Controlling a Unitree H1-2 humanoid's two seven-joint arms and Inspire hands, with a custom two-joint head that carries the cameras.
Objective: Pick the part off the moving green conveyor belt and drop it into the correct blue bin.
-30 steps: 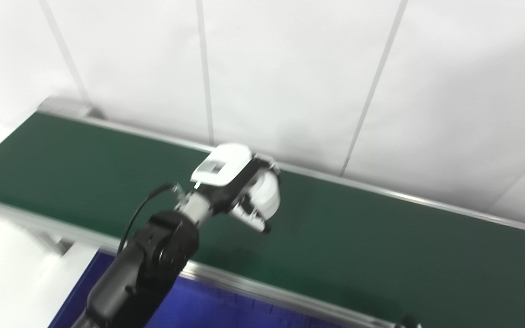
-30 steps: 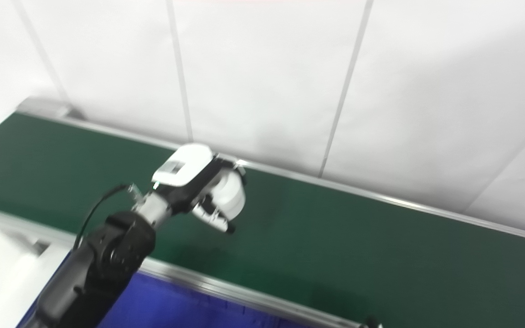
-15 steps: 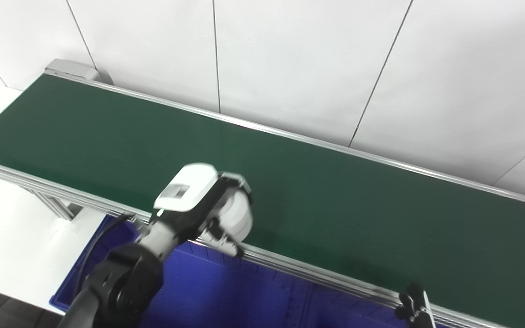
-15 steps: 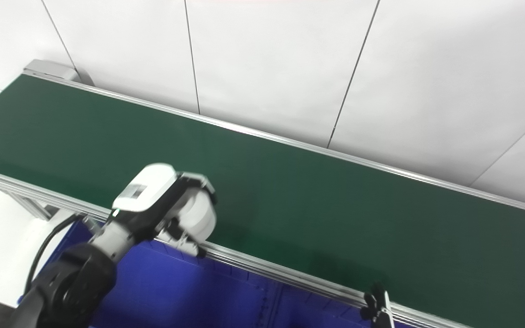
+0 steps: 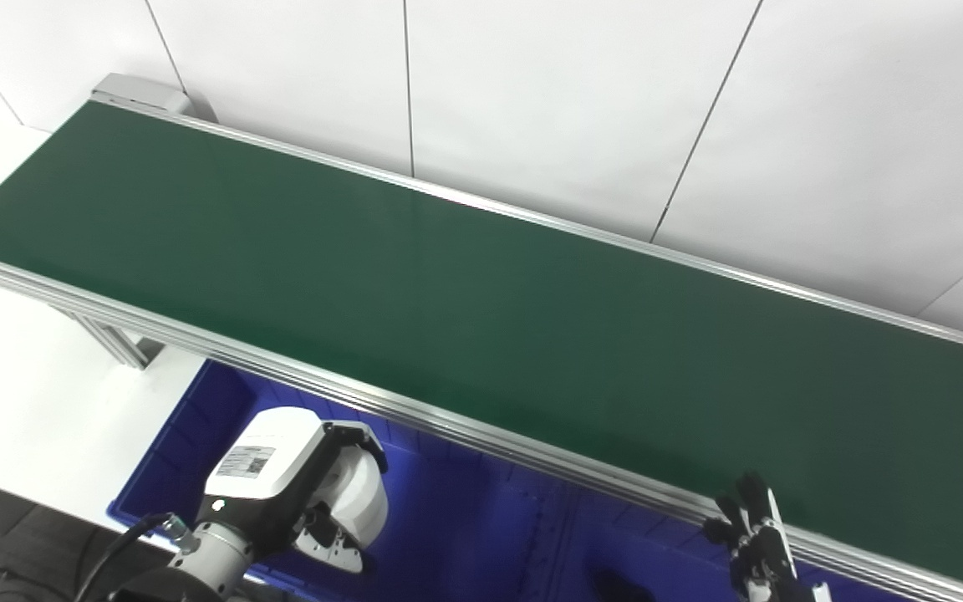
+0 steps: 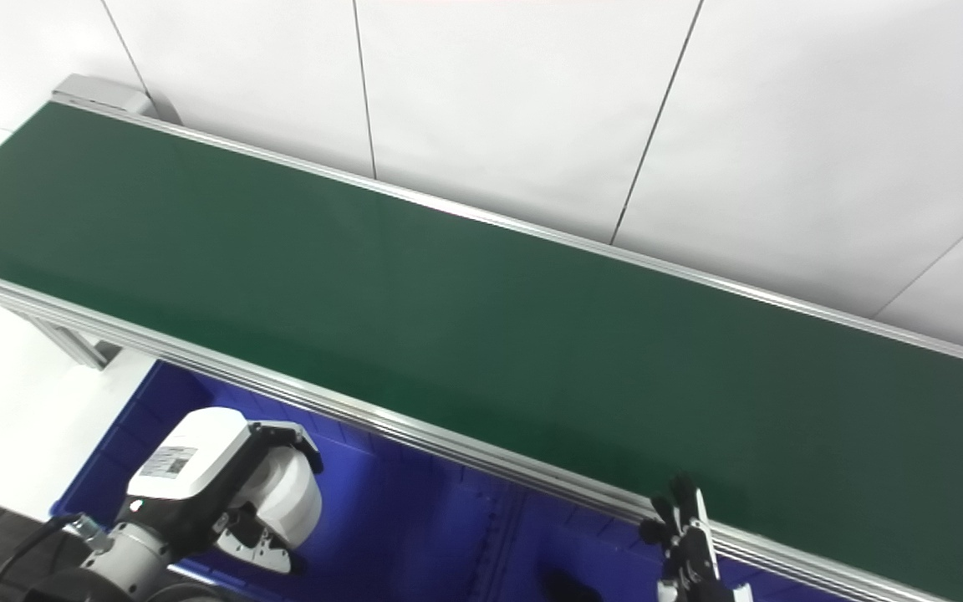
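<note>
There's one label in sight: a small white sticker with a dark code square and a few lines of print on the back of the left hand (image 5: 293, 493). It's too small and soft to read, so no brand or text from me.

Count-wise: one green conveyor belt (image 5: 465, 293), running as a long strip from upper left to lower right with silver rails along both edges. At least one blue bin (image 5: 481, 535) sits just below the belt's near rail, and I can see ribbing and what looks like a divider line inside it, so it may be two bins or two compartments, can't say which. Two hands are in view. One white round part (image 5: 360, 506).

The part looks like a short, fat white cylinder or roll, held in the left hand, and it sits over the left end of the blue bin, below the belt and off it. Its rounded face points toward the right of the frame and a bit toward the camera, so its axis looks roughly sideways, along the belt's run. It's stubby enough that I wouldn't swear to a long axis. The left hand's fingers (image 6: 260, 548) grip the part at its upper and lower edges and the white housing sits behind it to the left, so it's clamped on it.

The right hand (image 5: 753, 543) only pokes in at the bottom edge, next to the near rail, with dark fingertips pointing up. Can't tell if it's spread or curled.

There's also a dark blob (image 5: 615, 583) down in the bin toward the right, too dim to identify.
</note>
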